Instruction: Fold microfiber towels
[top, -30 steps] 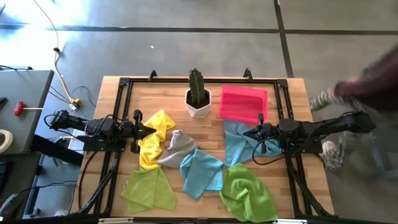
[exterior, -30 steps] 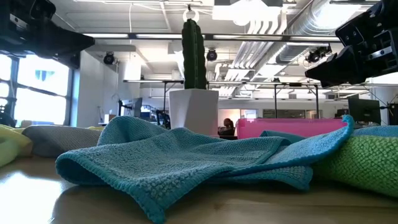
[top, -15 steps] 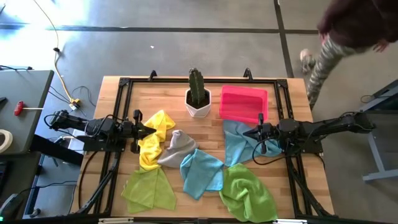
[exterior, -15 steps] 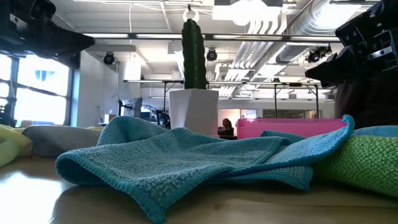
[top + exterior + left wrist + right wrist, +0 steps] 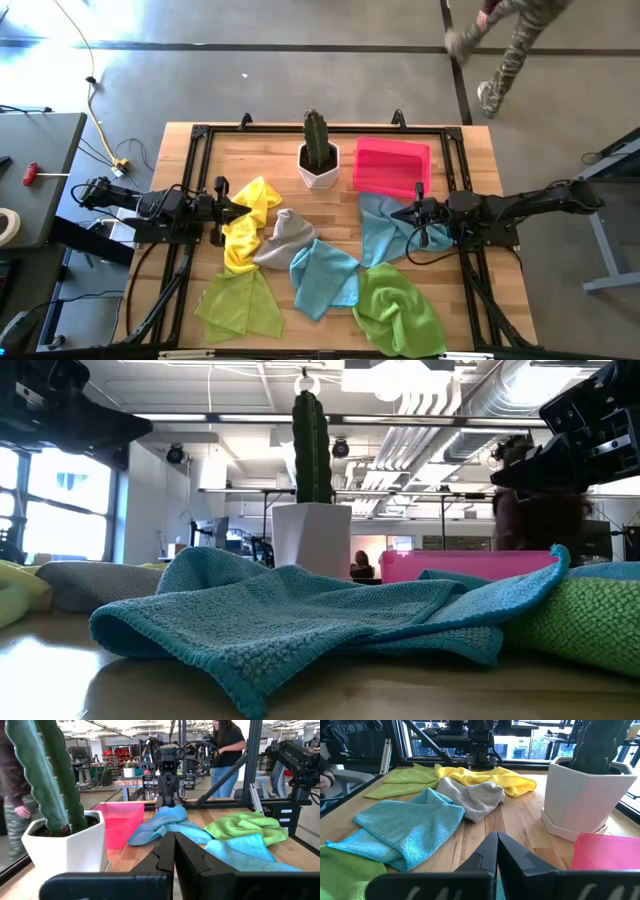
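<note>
Left end effector — fingers pressed together, empty, poised high above the yellow towel at the bench's left side. Right end effector — likewise closed on nothing, hovering over the light blue towel beside the pink tray.

Towels, all unfolded, crumpled across the wooden bench:
- grey towel, overlapping the yellow one at centre-left
- second light blue towel, centre, touching the grey
- lime green towel, front left
- larger lime green towel, front right, overlapping both blue cloths

Other items: potted cactus in a white pot, back centre, just beside the tray. Person walking on the floor beyond the bench's far right corner.

Risks, as judged:
- Overlapping cloths — a pinch on one edge likely to snag or drag a neighbour along.
- Bunched fabric — corners hidden, so a grab may take two layers and yield a crooked fold.
- Cactus pot near the yellow and grey towels — a wide lift or sweep could tip it.
- Little bare bench left for spreading a cloth flat.
</note>
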